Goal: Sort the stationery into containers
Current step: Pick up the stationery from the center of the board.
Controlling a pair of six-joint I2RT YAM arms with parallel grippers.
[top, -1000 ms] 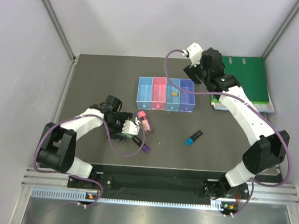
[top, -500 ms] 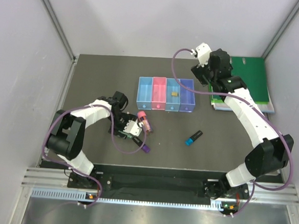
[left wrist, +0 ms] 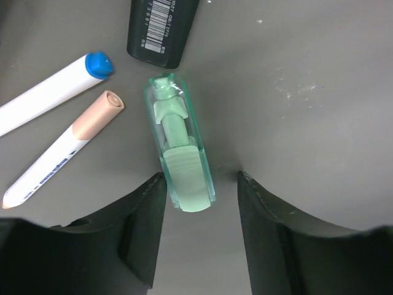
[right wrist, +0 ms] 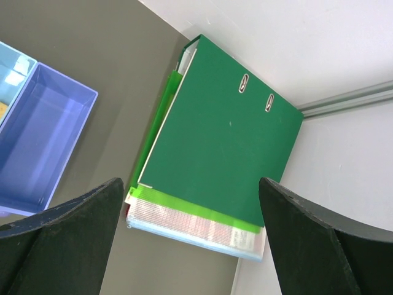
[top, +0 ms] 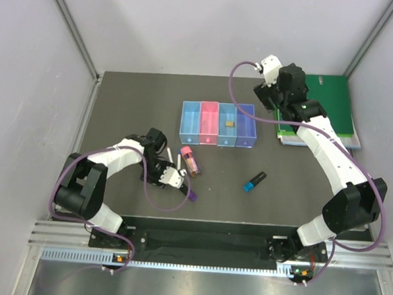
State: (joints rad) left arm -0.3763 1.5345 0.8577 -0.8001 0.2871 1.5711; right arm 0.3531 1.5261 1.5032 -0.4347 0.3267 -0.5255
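A mint green marker (left wrist: 180,153) lies on the table between the fingers of my left gripper (left wrist: 201,178), which is open. The left finger (left wrist: 144,206) is against the marker's end and a gap remains on the right. Two white pens (left wrist: 52,92) (left wrist: 64,150) and a black marker (left wrist: 163,27) lie just beyond. In the top view my left gripper (top: 171,175) is low beside the pink marker (top: 191,159). The purple-ended marker (top: 190,194) and the blue-ended marker (top: 253,181) lie apart. The containers (top: 218,124) stand in a row, with a tan eraser (top: 230,123) in the blue one. My right gripper (right wrist: 190,184) is open and empty.
A large green ring binder (top: 324,106) lies on papers at the back right, under my right gripper (top: 271,95). The violet-blue bin (right wrist: 37,141) is at the left of the right wrist view, next to the binder (right wrist: 227,141). Grey walls close in the table on three sides.
My left gripper's jaws have narrowed around the mint green marker, and the arm has settled lower. My right arm has swung right, away from the bins and toward the binder.
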